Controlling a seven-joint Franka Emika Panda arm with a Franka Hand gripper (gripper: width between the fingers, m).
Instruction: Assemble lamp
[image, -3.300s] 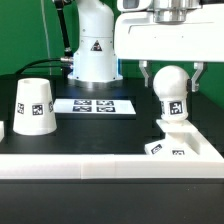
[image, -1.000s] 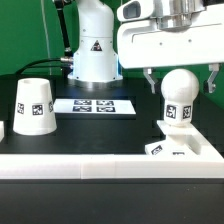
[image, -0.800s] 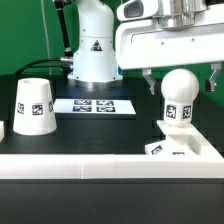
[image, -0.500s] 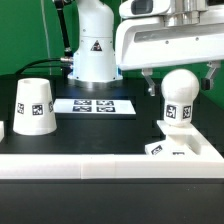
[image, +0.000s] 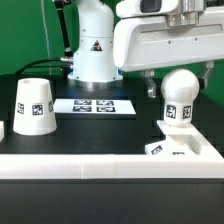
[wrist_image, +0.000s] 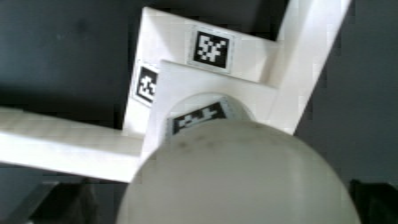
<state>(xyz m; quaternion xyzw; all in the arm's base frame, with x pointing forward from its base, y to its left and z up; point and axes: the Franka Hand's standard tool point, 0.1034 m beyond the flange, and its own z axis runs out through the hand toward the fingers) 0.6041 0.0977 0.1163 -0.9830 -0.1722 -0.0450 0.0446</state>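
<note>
Exterior view:
- Bulb (image: 178, 100) stands upright on the base (image: 186, 148), at the near right of the black counter (image: 100, 130). Round head up, tag on its side facing the camera.
- Base is low and square, with tags on its near face. It sits just behind the white wall (image: 90, 165) that runs along the near edge.
- Claw (image: 181, 83) hangs over the bulb, released. One finger is on each side of the round head, and both are clear of it. It grips nothing.
- Shade (image: 33, 105) is on the left, well apart from bulb and base. It rests wide end down, narrow end up, tag facing the camera.
- Marker board (image: 93, 105) lies flat between shade and bulb, farther back.
- Arm's white pedestal (image: 93, 45) is at the far centre, behind the board.

Wrist view (looking down past the claw):
- Bulb (wrist_image: 222, 170) head fills the lower middle of the frame, close to the lens, out of focus.
- Base (wrist_image: 199, 70) lies beyond it, with three tags readable on its top and edge.
- Two stretches of wall (wrist_image: 54, 135) meet at an angle, and the base is seated in that corner.
- Dark shapes flank the bulb at the frame's edge. They are probably the fingertips (wrist_image: 57, 200), but they are too blurred to be sure.
</note>
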